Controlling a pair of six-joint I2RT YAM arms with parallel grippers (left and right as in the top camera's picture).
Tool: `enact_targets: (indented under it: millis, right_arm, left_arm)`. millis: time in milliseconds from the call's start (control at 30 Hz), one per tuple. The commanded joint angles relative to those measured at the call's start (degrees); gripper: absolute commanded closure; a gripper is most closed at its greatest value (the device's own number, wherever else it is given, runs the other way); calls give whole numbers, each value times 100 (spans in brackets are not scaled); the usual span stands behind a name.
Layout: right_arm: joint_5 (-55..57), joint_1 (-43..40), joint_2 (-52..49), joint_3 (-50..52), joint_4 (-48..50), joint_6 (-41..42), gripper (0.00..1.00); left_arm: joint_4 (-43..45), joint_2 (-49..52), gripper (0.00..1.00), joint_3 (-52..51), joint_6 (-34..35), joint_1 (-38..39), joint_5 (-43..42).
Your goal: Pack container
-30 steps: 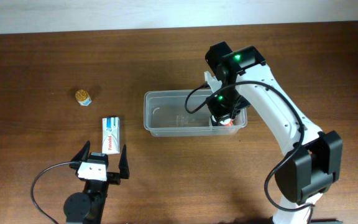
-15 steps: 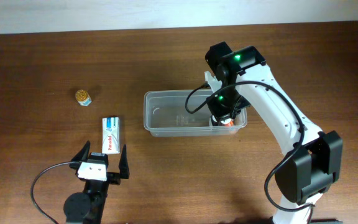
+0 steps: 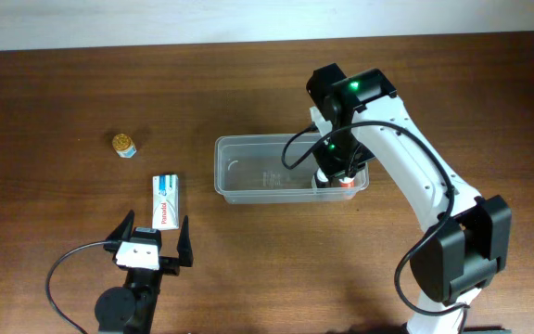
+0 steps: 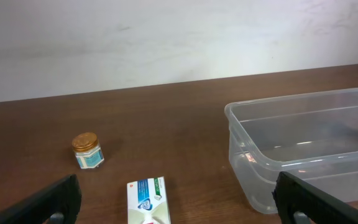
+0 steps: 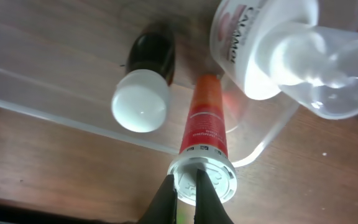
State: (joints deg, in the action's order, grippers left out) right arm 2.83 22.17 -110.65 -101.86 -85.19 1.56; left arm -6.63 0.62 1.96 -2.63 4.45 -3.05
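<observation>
**Down inside the container (image 3: 248, 174), right end: tube placement**

Our right jaws are shut, empty, over the orange tube (image 5: 204, 118) beside a dark bottle (image 5: 143, 93) and pump bottle (image 5: 260, 43); left jaws gape wide. Next, we reckon: open, then lift straight clear

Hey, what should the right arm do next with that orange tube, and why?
Probably open the right hand. It is shut on nothing, just above the cap of the orange tube, whose lower end already sits inside the container, beside the dark bottle and the pump bottle, so nothing seems left but to open the hand.
</observation>
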Motion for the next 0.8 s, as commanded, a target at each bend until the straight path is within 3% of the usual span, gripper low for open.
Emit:
enact_targets:
  millis: [0, 500, 633, 767]
  right_arm:
    - [317, 26, -37, 42, -11, 85, 96]
    - [339, -348, -33, 39, -140, 254, 94]
    - [271, -350, -31, 20, -146, 251, 85]
    - [76, -350, -28, -186, -254, 227, 83]
  left_arm:
    - [2, -28, 1, -35, -92, -26, -61]
    - [2, -28, 1, -35, -92, -26, -61]
    - [2, -26, 1, -35, -92, -26, -61]
    - [2, -28, 1, -35, -92, -26, -61]
